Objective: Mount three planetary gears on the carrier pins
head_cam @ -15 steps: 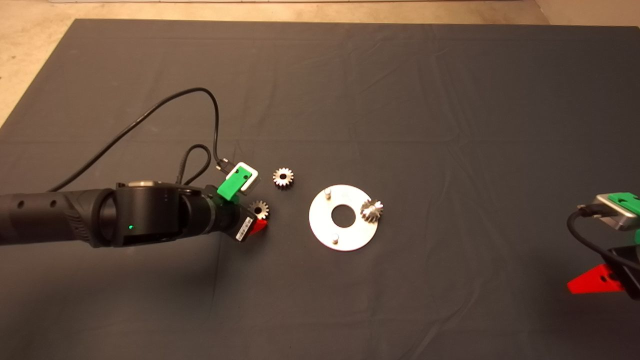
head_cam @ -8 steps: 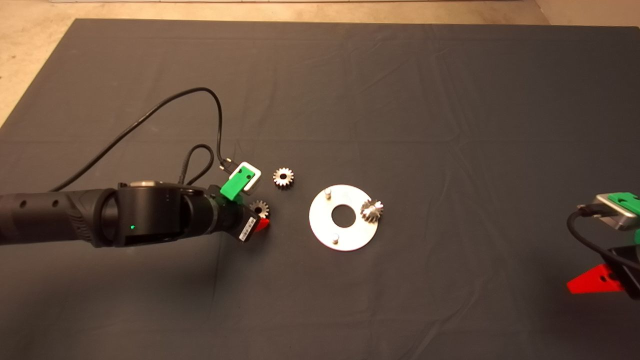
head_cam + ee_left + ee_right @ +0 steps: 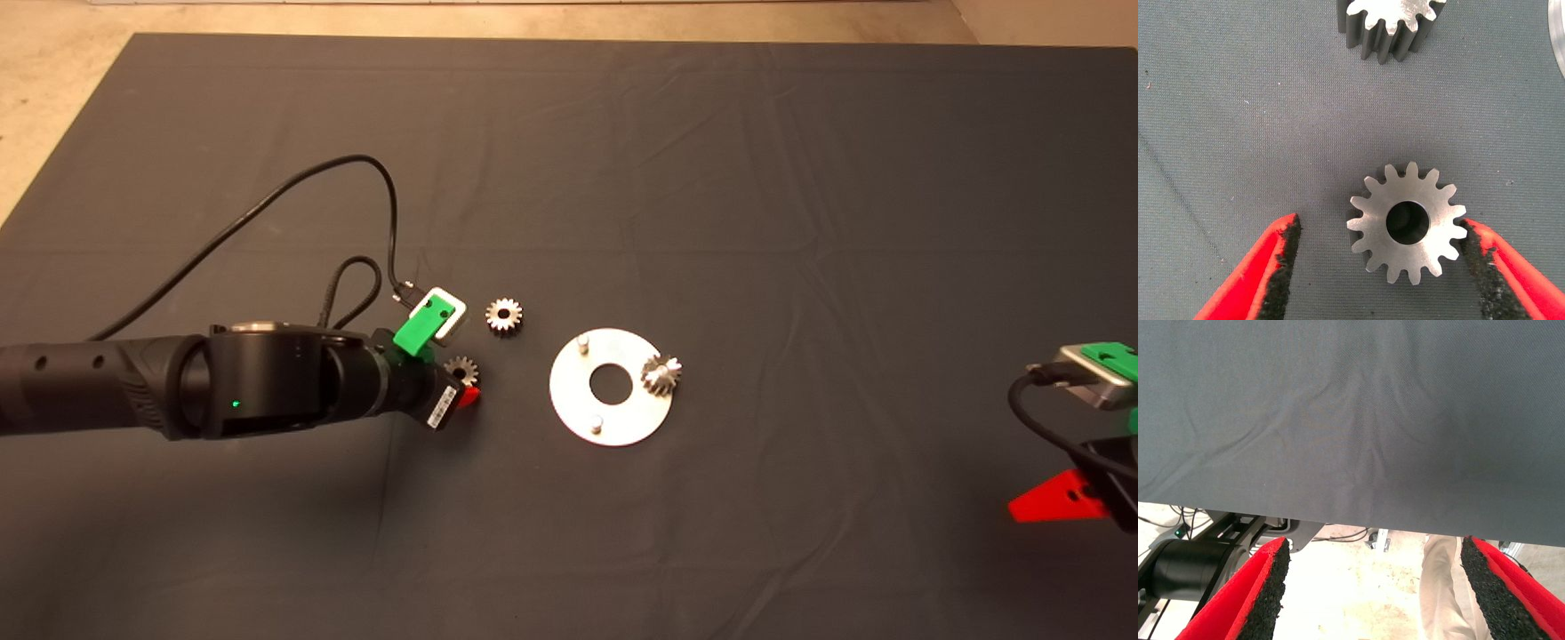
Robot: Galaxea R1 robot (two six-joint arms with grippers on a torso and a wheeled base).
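You are dealing with a small steel planetary gear [image 3: 1407,223], likely dense for its size, rigid and slick on its faces, so take it across the toothed rim where the pads can bite. It lies flat on the mat [image 3: 711,178] of the worktop, between the spread fingers of your left end effector [image 3: 1381,270]; one pad [image 3: 1475,260] is at its teeth, the other pad [image 3: 1286,257] stands off. A second loose gear [image 3: 503,315] lies just beyond. The carrier disc [image 3: 613,418] sits near, one gear [image 3: 661,374] resting tilted on it, two pins bare. Your right end effector [image 3: 1371,593] waits open at the mat's edge.
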